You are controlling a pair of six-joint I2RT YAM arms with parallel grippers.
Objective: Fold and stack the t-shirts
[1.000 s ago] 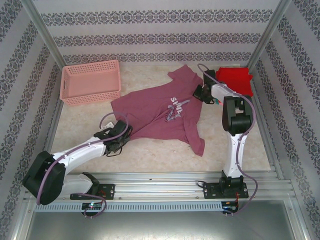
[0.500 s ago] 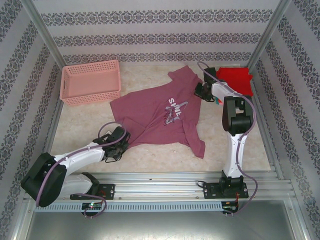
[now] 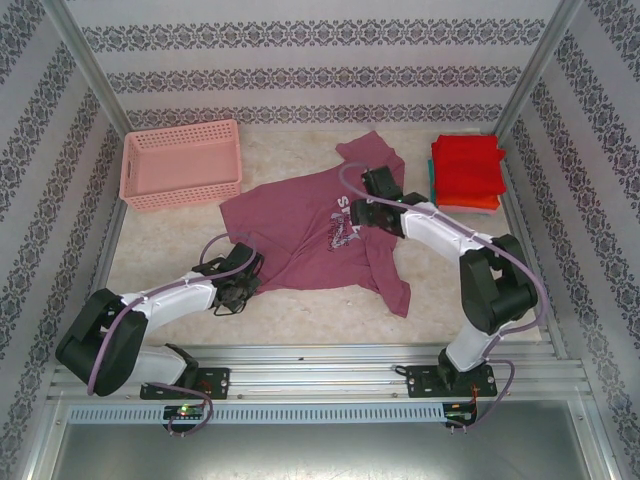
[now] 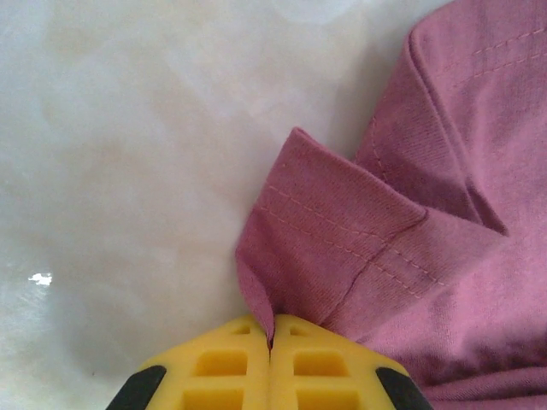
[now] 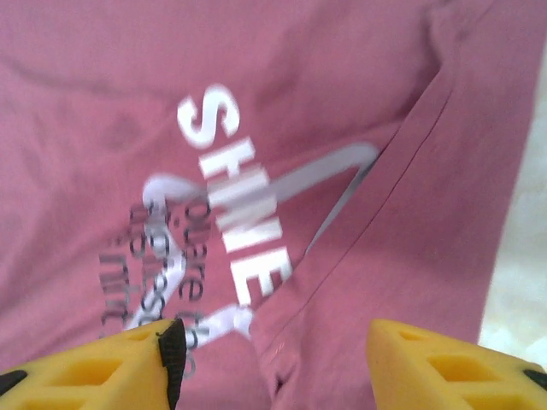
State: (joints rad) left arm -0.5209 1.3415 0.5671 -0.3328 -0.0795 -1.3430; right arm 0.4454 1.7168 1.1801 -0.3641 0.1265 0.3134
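Pinching the maroon shirt [image 3: 290, 222] edge, left jaws clenched; right jaws gape over its print; basket [image 3: 185, 192], red stack [image 3: 467, 165] alongside.

Bright even light, slightly blurred close-ups

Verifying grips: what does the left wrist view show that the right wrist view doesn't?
Left wrist view: the left gripper shut on a stitched hem corner of the maroon cloth t-shirt, beside pale marbled tabletop. Right wrist view: the right gripper open above the shirt's white "SHINE" print. Both: that maroon shirt and some tabletop.
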